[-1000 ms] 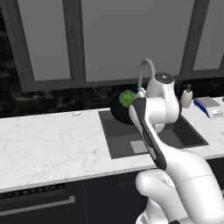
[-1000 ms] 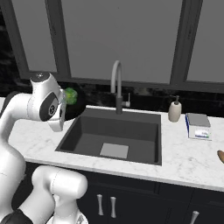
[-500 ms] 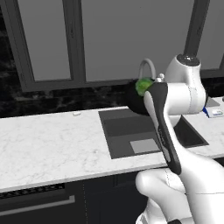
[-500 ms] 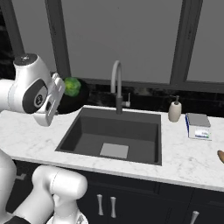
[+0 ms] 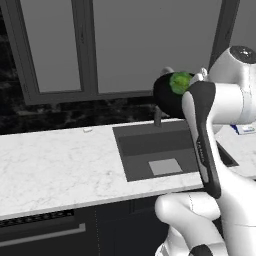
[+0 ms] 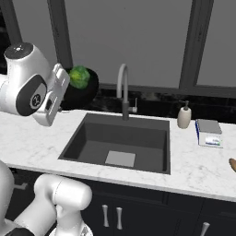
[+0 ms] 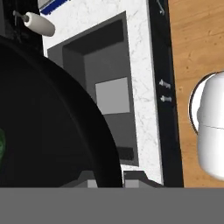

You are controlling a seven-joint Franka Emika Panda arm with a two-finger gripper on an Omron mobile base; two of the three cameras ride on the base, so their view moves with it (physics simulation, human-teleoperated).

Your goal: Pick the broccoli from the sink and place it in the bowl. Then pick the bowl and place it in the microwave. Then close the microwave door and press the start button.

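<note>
Left base view: we see the bowl (image 5: 167,95) up in the air at the arm's wrist, well above the sink (image 5: 165,152), held so its mouth faces mostly up. The broccoli (image 5: 180,82) sits inside it near the rim. The white forearm covers the gripper, so we cannot tell the finger state here. The faucet base shows just below the bowl.

Right base view: the bowl (image 6: 83,87) sticks out just right of the hand, broccoli (image 6: 79,77) in it, bumpy top toward us. Faucet (image 6: 123,92) is near, to the right; soap dispenser (image 6: 184,115) and a kitchen scale (image 6: 209,133) are well apart, beyond the sink (image 6: 120,140).

Hand view: the bowl's (image 7: 48,127) black rim runs down to the fingertips (image 7: 107,183); the grip looks clamped on it. A sliver of broccoli (image 7: 2,148) shows at the left edge. Sink (image 7: 107,92) lies past the rim.
</note>
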